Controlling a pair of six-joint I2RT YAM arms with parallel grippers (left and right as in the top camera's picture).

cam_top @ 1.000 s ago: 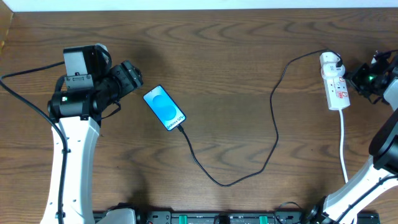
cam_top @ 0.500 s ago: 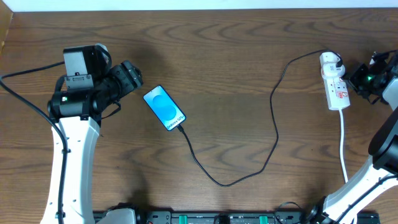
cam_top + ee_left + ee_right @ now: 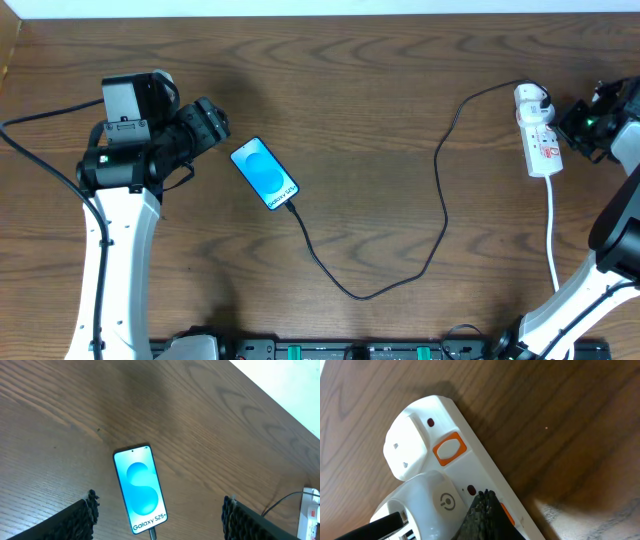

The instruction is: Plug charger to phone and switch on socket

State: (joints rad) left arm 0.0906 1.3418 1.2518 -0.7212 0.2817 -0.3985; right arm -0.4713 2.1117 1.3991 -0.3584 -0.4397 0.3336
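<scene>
The phone (image 3: 264,174) is laid flat and face up on the left half of the wooden table (image 3: 380,80), set at a slant, its screen lit blue with dark "Galaxy S25+" lettering readable in the left wrist view. The small plug tip (image 3: 291,207) of the charger (image 3: 441,195) is seen meeting the phone's lower edge; from there the thin black cable is looped down toward the near edge, then carried up and to the right to a white adapter (image 3: 533,97) seated in the far end of the socket (image 3: 543,145). This white power strip is placed near the table's right edge, lengthwise away from the robot, with its thicker white cord (image 3: 552,230) trailing toward the near side. An orange switch (image 3: 449,449) is shown beside an unused outlet in the right wrist view. The right gripper (image 3: 578,124) is held just beside the strip, its fingers (image 3: 482,512) pressed together with nothing between them, the tips over the strip next to the adapter; contact cannot be judged. The left gripper (image 3: 214,124) is held above the table beside the phone, fingers (image 3: 75,520) spread wide and empty.
</scene>
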